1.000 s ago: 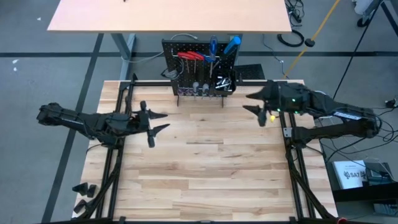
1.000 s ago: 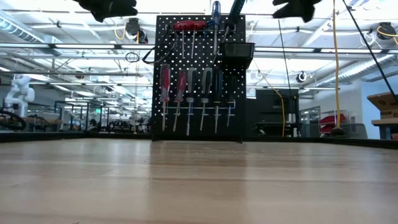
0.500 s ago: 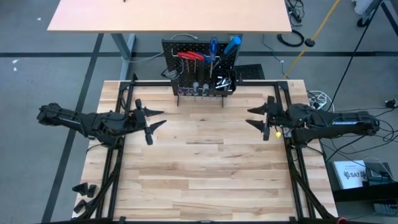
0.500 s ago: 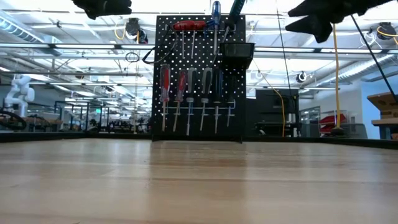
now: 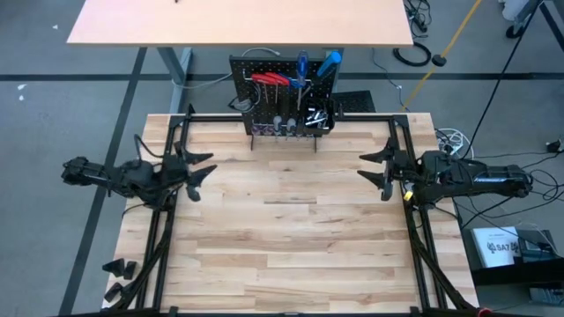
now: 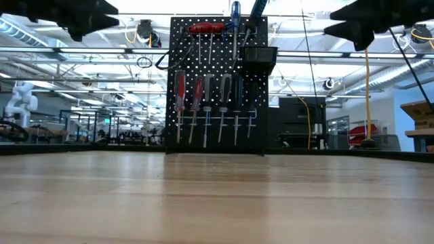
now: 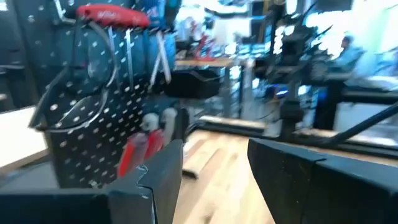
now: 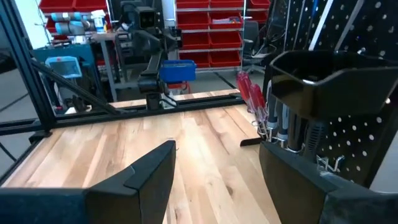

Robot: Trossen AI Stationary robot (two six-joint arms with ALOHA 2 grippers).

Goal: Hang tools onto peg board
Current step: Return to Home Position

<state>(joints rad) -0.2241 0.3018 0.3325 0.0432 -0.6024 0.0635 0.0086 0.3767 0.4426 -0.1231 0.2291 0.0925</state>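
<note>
tools point(image 6: 207, 102) hang on peg board point(image 6: 178, 61); left end effector point(image 5: 208, 165) and right end effector point(image 5: 364, 166) spread, empty.

Tan desk point(image 5: 238, 22) and yellow cable point(image 5: 456, 33) beyond the worktable point(image 5: 282, 246)

My R gripper point(image 8: 217, 147), fingers point(image 8: 144, 175) spread apart, hangs over the wood tabletop point(image 8: 155, 134), peg board point(image 8: 368, 93) just beside w/ its black bin point(image 8: 323, 84) nearest and red-handled screwdrivers point(image 8: 250, 94) hanging beyond, L arm point(image 8: 149, 71) well apart across
</note>
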